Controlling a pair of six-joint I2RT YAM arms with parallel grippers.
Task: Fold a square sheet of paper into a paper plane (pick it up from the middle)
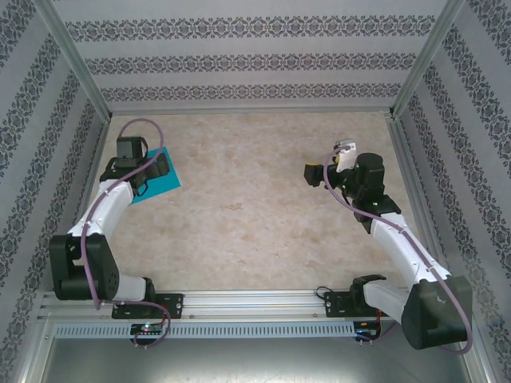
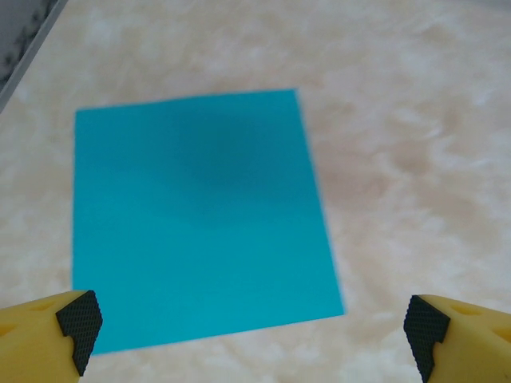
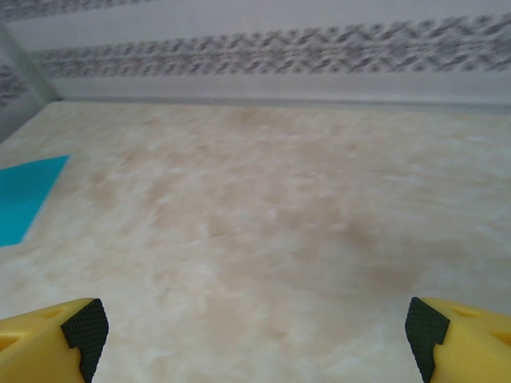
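The square sheet of paper (image 1: pixel 165 186) lies flat and unfolded on the marbled table, at the back left; my left arm covers part of it from above. In the left wrist view the sheet (image 2: pixel 200 219) is a plain turquoise square ahead of my left gripper (image 2: pixel 254 335). That gripper is open, with nothing between its yellow, black-padded fingers (image 2: pixel 78 323). From above, the left gripper (image 1: pixel 156 167) hangs over the sheet. My right gripper (image 1: pixel 313 172) stands open over bare table at the right, far from the paper. A corner of the sheet (image 3: pixel 24 195) shows at the left edge of the right wrist view, well beyond the right gripper (image 3: pixel 255 331).
The beige marbled table (image 1: pixel 247 207) is ringed by patterned walls with metal corner posts (image 1: pixel 76 60). The paper lies close to the left wall. Both arm bases sit on the rail (image 1: pixel 255 302) at the near edge.
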